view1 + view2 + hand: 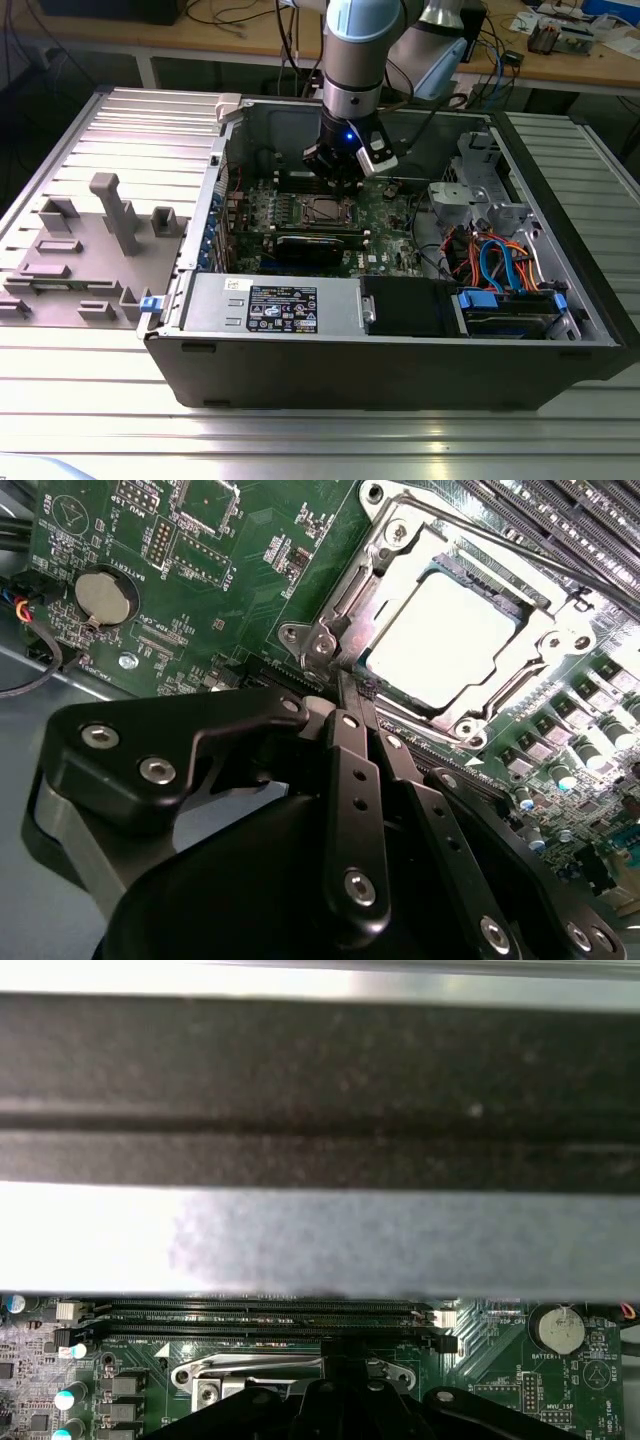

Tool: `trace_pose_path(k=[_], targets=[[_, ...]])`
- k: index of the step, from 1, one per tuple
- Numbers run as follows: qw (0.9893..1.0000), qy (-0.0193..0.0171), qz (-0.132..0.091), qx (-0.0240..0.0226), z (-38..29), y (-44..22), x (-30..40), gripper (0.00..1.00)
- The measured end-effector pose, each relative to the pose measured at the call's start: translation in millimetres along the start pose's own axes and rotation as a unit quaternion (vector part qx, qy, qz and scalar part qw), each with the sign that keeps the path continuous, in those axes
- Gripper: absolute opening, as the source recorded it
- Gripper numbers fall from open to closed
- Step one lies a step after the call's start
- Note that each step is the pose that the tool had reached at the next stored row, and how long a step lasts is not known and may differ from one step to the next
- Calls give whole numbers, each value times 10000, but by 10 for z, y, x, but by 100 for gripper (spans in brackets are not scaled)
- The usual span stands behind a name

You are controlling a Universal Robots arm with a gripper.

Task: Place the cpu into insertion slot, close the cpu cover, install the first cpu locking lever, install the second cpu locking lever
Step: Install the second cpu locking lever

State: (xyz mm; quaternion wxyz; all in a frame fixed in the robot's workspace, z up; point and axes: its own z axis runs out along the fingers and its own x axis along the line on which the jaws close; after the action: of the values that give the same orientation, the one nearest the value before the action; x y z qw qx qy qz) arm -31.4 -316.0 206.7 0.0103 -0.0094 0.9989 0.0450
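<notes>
- In the exterior view, the gripper (343, 170) hung low inside the open computer case (560, 330), just above the green board (395, 215) and at about twelve o'clock from the insertion slot (322, 210).
- In the second wrist view, the cpu (445, 630) lay flat inside the insertion slot, its pale metal top showing through the window, so that step looked done.
- The cpu cover (385, 565) lay down flat around the chip there, so closing it also looked finished.
- The gripper's black fingers (352, 770) were drawn together, tips meeting at the cover's seven o'clock corner; they seemed to pinch or press a thin metal part there, but I could not tell whether they truly held it.
- A thin silver lever rod (500, 550) ran along the cover's one o'clock edge; whether it was latched was unclear.
- As a judgement, the work stood at the locking levers, with at least one not yet secured.
</notes>
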Motion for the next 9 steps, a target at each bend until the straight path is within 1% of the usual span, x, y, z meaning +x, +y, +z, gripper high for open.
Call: trace_pose_path(k=[9], targets=[[10000,1,0,1,-7,-16,0,11]])
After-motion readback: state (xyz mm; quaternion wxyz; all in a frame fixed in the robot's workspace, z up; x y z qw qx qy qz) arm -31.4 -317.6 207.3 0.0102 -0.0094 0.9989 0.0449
